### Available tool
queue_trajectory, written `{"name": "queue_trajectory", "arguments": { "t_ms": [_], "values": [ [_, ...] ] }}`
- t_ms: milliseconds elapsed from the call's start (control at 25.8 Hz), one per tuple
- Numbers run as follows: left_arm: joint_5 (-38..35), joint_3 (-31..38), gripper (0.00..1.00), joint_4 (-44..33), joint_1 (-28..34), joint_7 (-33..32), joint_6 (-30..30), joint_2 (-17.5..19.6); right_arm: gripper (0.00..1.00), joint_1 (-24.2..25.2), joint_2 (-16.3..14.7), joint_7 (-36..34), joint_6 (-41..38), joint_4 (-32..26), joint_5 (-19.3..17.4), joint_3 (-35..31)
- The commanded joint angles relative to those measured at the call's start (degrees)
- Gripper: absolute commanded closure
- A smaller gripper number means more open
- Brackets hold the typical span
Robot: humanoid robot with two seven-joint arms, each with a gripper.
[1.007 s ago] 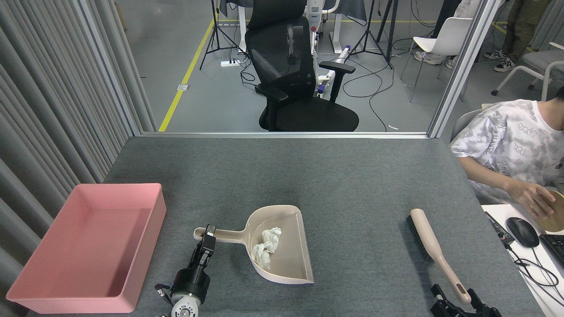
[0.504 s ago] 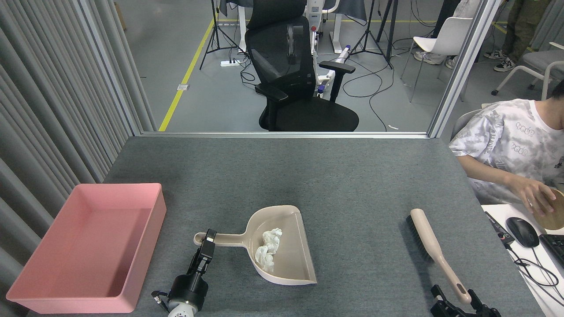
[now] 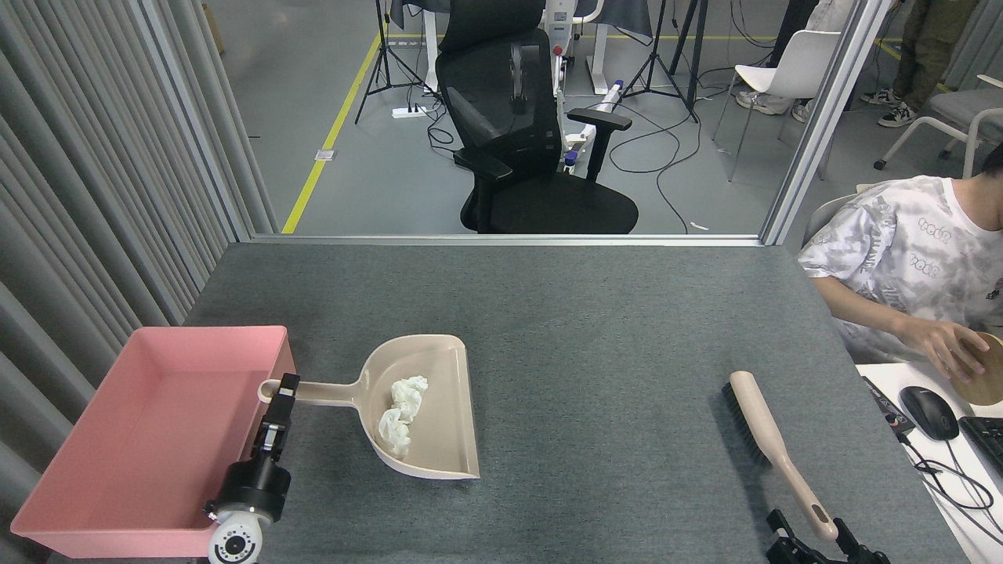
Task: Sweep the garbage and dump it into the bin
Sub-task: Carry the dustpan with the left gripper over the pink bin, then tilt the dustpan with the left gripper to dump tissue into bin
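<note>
Left hand (image 3: pixel 285 389) pinches the dustpan (image 3: pixel 427 407) handle end above the bin's (image 3: pixel 94 501) right wall. Garbage (image 3: pixel 401 403) sits inside the dustpan. Right hand (image 3: pixel 815 544) at bottom edge, brush (image 3: pixel 772 446) handle between its spread fingers, on the bench (image 3: pixel 595 329).

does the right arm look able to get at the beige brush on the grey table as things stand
Probably yes. The right tool sits at the near end of the beige long-handled brush, whose handle points toward it, and nothing lies between them. It does not yet grip the handle.
</note>
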Motion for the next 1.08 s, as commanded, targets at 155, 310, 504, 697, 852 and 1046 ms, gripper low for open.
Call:
{"name": "queue_trajectory", "arguments": {
  "t_ms": [155,310,504,697,852,1046],
  "values": [
    [6.9,0.0,1.0,-12.6,2.0,-2.4,6.4,3.6,0.0,0.3,0.2,0.0,0.2,0.0,0.4,0.2],
    [7.0,0.0,1.0,-15.0,2.8,-2.7,7.9,3.5,0.0,0.4,0.2,0.0,0.2,0.0,0.4,0.3],
    [8.6,1.0,1.0,-15.2,2.7,-2.7,8.8,5.6,0.0,0.4,0.2,0.0,0.2,0.1,0.4,0.2],
    [12.9,3.1,1.0,-13.4,2.0,-2.8,9.9,11.7,0.0,0.4,0.3,0.0,0.2,0.1,0.4,0.2],
    [16.2,4.9,1.0,-10.0,1.8,-3.3,9.5,17.2,0.0,0.4,0.3,0.0,0.2,0.5,0.4,0.3],
    [21.0,5.3,1.0,-5.8,0.4,-3.4,9.3,23.5,0.0,0.4,0.4,-0.1,0.2,1.0,0.4,0.3]
  ]
}}
